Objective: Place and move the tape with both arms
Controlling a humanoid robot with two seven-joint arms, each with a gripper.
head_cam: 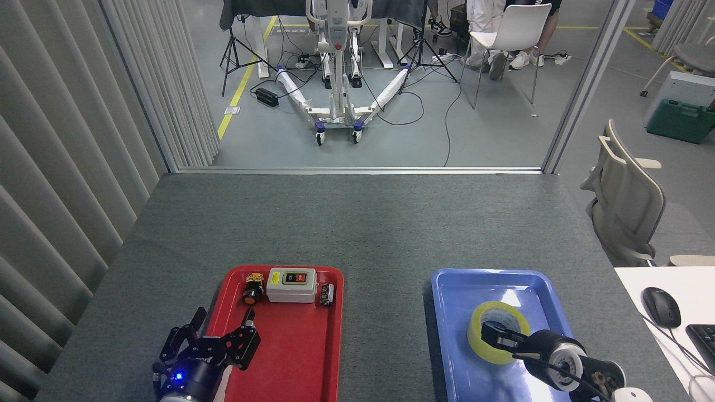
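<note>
Right now our right gripper [491, 333] sits low in the blue tray [447, 312], its dark fingers reaching into the tape [483, 329]. One finger appears to lie across the roll's near wall and into the white core, but the view is end-on and dark, so we cannot tell whether the open jaws are still touching the wall or merely resting beside it. The tape lies in the middle of the blue tray, tipped a little toward us, with its hole facing up toward us.

Our left gripper [220, 329] hovers over the near left corner of the red tray [290, 357], fingers spread wide and holding nothing. The grey switch box [291, 285] and two small parts sit at that tray's far edge, well apart from it.

To do this step well, we judge that the fingers should stay open and come clear of the core and the yellow wall, so the roll does not pivot. We should leave the tape in the blue tray and draw the empty gripper away. The roll is smooth and rounded, so a finger catching it could make it swing or slip; a slow withdrawal looks safer.
</note>
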